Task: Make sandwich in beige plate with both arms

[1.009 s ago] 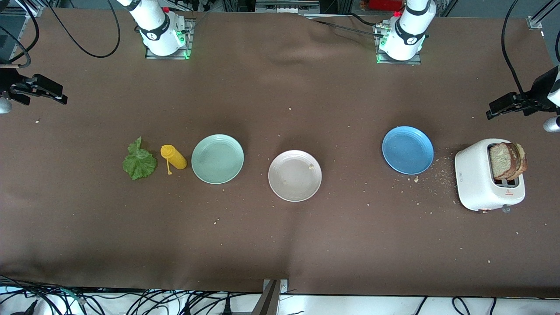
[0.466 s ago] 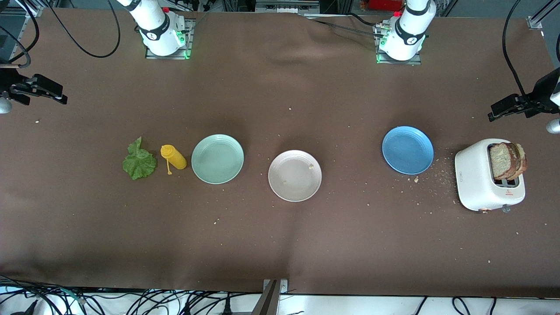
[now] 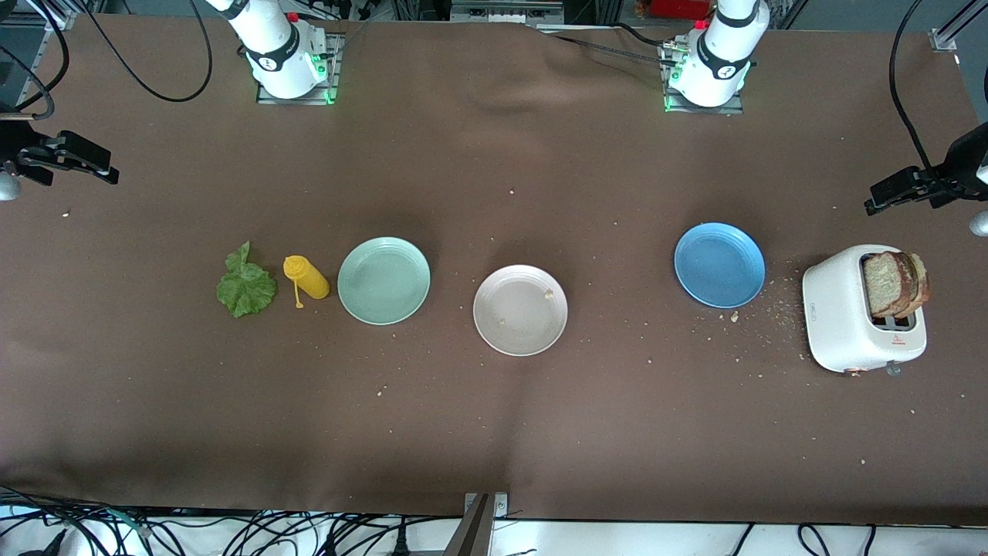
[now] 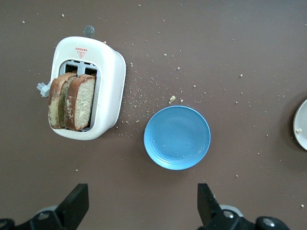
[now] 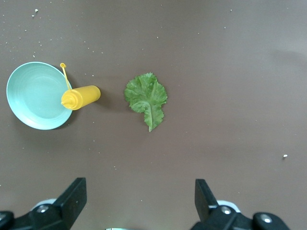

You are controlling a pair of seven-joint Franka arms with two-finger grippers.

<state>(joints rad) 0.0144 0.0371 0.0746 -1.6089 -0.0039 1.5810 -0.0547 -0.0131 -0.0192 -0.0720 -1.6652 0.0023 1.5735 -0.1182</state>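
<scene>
A: Front view first: what is shown of the beige plate (image 3: 520, 310)?

B: It is seen bare, apart from a few crumbs, at mid-table between the green plate (image 3: 384, 279) and the blue plate (image 3: 719, 264). No sandwich has been started.

A: Where are the grippers placed?

B: The left gripper (image 3: 903, 190) is held high at the left arm's end of the table, above the toaster (image 3: 862, 317). Its fingers (image 4: 74, 203) are spread wide and nothing is held. The right gripper (image 3: 65, 158) is held up at the right arm's end, its fingers (image 5: 72, 195) likewise apart and empty.

A: Why might they be stationed so?

B: Each seems to have been set over its own ingredient. Below the left gripper, two bread slices (image 4: 71, 101) are seen standing in the toaster's slots, the blue plate just beside. Below the right gripper, the lettuce (image 5: 146, 98) is laid flat on the cloth, with the yellow bottle (image 5: 80, 97) between it and the green plate.

A: And the step in hand?

B: A descent toward bread or lettuce is judged likeliest; neither has been touched.
</scene>
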